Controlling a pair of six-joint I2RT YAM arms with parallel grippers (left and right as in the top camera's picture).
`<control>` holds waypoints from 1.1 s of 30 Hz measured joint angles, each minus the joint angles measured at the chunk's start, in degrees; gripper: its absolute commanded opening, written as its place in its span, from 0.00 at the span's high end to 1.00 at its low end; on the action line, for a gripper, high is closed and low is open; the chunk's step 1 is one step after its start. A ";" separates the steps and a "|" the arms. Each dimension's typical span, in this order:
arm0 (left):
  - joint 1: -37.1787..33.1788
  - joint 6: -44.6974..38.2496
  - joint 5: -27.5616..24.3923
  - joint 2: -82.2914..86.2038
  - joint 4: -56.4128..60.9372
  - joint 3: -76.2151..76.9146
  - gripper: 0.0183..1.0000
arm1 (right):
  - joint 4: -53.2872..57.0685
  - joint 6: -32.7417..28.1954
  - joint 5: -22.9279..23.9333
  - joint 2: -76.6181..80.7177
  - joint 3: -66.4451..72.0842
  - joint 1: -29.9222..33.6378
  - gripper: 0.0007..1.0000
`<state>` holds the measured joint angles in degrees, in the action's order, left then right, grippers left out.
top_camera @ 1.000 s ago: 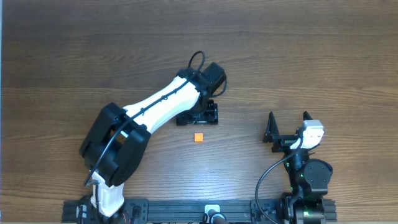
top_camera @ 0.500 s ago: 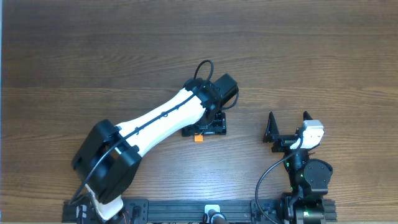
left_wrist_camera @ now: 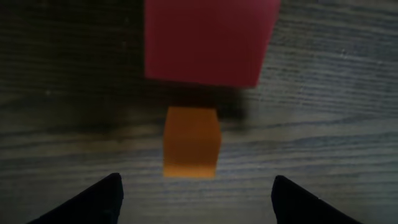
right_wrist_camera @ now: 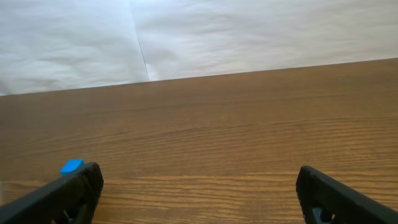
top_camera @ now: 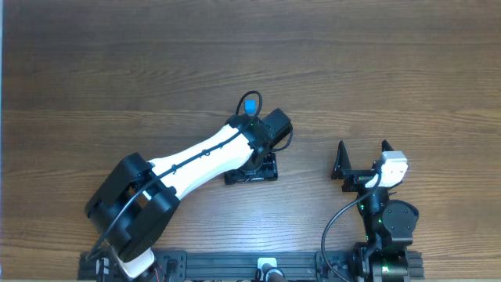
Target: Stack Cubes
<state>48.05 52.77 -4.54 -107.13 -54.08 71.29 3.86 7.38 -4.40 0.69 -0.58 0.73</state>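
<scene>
Orange cube (left_wrist_camera: 191, 142): matte, square-edged, lying on the wood-grain table (top_camera: 117, 70) between the wide-spread fingers of the left gripper (left_wrist_camera: 197, 182), which holds nothing. Red cube (left_wrist_camera: 208, 40): smooth, just beyond the orange one in the left wrist view; from above, the left arm lies over that spot. Blue cube (top_camera: 250, 105): just beside that arm's wrist in the top view. Right gripper (top_camera: 362, 150): jaws wide apart, empty.
</scene>
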 measured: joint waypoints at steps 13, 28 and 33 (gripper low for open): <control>0.00 0.22 0.07 0.00 4.09 -2.95 0.30 | 0.00 0.02 0.00 0.00 0.00 -0.02 0.01; 0.00 0.44 0.28 -0.17 5.31 -2.95 0.51 | 0.00 0.00 0.00 0.00 0.00 0.00 0.01; 0.00 0.44 0.46 -0.20 5.31 -2.95 0.51 | 0.00 -0.02 0.00 0.00 0.00 0.00 0.01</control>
<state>48.05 53.21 -4.08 -107.33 -48.77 68.34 3.86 7.35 -4.40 0.69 -0.58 0.73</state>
